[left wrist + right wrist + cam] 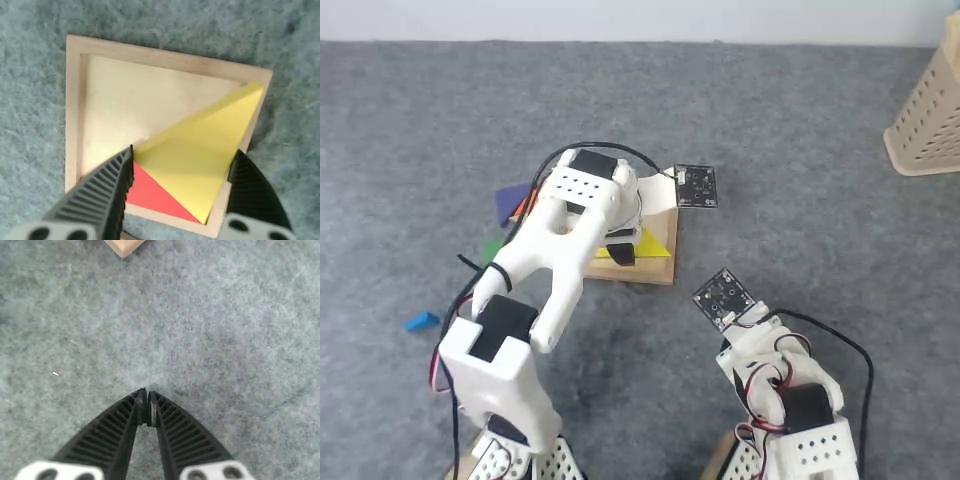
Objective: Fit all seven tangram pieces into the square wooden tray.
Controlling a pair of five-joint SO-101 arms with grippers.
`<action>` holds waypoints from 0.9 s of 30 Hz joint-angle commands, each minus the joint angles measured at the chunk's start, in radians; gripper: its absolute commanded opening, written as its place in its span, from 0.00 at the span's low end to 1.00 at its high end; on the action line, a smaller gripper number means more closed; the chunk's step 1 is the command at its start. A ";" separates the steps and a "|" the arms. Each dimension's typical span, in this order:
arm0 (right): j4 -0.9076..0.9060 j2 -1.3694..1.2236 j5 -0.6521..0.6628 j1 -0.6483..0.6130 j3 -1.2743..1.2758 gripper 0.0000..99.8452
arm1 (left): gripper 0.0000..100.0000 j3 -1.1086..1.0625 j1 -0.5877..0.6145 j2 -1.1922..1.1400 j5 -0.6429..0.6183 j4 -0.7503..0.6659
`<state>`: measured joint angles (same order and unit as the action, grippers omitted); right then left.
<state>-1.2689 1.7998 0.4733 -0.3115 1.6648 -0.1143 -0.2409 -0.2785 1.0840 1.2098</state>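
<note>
We have the left claw spread fairly wide, a jaw against each side of the yellow triangle, holding it over the square wooden tray. The piece sits tilted. One sharp corner rides up on the tray's rim, and another edge meets the red triangle, which lies flat in a corner of the tray. The remaining tray floor shows as plain wood.

To do this step well, we judge that we should draw the yellow piece slightly inward until its corner clears the rim. Then we should keep its edge snug against the red one, level it, and only then let go. Opening now would likely leave it propped on the frame. The rim is the main thing in the way.

On the grey table beside the left arm lie a dark blue piece, a green piece and a light blue piece, all apart from the tray. The right claw is pinched closed on nothing, hanging over the table near a corner of the tray and out of our path. A pale perforated basket stands at the far edge.
</note>
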 commanded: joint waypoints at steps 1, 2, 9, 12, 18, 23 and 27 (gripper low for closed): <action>-0.005 0.015 -0.006 0.001 0.018 0.01 | 0.28 0.025 0.005 0.018 0.003 -0.017; -0.005 0.015 -0.006 0.001 0.018 0.01 | 0.28 0.025 0.005 0.018 0.003 -0.018; -0.005 0.015 -0.006 0.001 0.018 0.01 | 0.30 0.025 0.011 0.018 0.008 -0.018; -0.005 0.015 -0.006 0.001 0.018 0.01 | 0.30 0.025 0.011 0.018 0.009 -0.018; -0.005 0.015 -0.006 0.001 0.018 0.01 | 0.30 0.084 0.011 0.020 -0.060 -0.026; -0.005 0.015 -0.006 0.001 0.018 0.01 | 0.30 0.153 0.003 -0.014 -0.267 -0.063; -0.005 0.015 -0.006 0.001 0.018 0.01 | 0.30 0.150 -0.069 -0.034 -0.347 -0.029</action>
<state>-1.2689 1.7998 0.4733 -0.3115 1.6648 0.0008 -0.2440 -0.3199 0.8309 1.1730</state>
